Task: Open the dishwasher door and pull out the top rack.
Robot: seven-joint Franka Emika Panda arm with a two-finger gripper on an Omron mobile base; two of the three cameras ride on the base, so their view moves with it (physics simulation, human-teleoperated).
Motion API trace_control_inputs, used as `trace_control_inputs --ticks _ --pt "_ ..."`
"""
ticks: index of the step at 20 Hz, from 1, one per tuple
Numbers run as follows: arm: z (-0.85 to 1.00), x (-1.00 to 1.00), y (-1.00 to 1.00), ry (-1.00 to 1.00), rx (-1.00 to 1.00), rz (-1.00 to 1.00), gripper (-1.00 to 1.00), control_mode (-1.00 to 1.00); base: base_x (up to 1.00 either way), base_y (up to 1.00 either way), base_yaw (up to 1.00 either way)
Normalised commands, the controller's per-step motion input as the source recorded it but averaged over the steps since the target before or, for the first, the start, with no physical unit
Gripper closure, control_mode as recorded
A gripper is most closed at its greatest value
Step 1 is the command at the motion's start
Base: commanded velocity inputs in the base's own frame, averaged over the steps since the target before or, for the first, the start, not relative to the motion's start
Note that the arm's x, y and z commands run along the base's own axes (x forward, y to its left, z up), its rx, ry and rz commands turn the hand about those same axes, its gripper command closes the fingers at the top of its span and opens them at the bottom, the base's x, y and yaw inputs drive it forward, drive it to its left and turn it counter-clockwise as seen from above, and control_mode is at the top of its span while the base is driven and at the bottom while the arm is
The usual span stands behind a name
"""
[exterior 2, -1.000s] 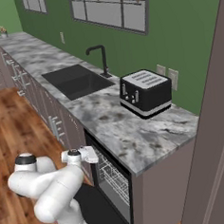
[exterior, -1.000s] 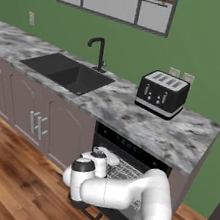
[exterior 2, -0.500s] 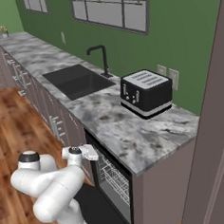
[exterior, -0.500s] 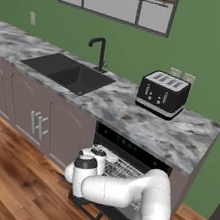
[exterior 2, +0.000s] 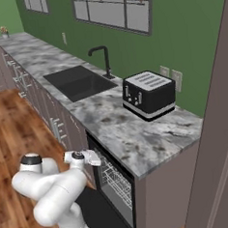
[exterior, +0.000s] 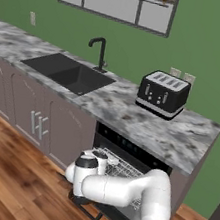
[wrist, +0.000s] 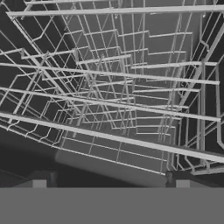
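Observation:
The dishwasher door (exterior: 110, 214) hangs folded down and open, its dark bar handle (exterior: 84, 207) at the near edge; it is also the dark slab (exterior 2: 97, 209) on the floor side. The top rack (exterior: 120, 167), a pale wire basket, is still inside the cavity and shows edge-on as top rack (exterior 2: 116, 181). My gripper (exterior: 104, 157) sits at the rack's front edge, seen too as gripper (exterior 2: 96, 159). In the hand view the gripper (wrist: 109, 183) is open, its fingertips (wrist: 39, 183) wide apart just below the top rack's front rail (wrist: 113, 138), with nothing between them.
A marble counter (exterior: 145, 125) runs above the dishwasher with a black toaster (exterior: 163, 93) on it. A black sink (exterior: 67, 72) and faucet (exterior: 99, 52) lie to the left. Mauve cabinet doors (exterior: 34, 119) flank the dishwasher. Wood floor (exterior: 4, 180) spreads in front.
The arm and hand have barely shifted; the hand stays at the rack's front edge and the door stays down.

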Motion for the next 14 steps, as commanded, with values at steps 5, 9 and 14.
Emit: trace_control_inputs --ticks 5,9,14 --pt "-1.00 -0.03 -0.32 -0.13 -0.16 -0.02 -1.00 -1.00 0.00 0.00 0.00" --pt "-1.00 -0.13 -0.24 -0.14 -0.18 -0.03 -1.00 -1.00 0.00 0.00 0.00" --pt "-1.00 -0.33 -0.18 -0.16 -0.20 -0.03 -1.00 -1.00 0.00 0.00 0.00"
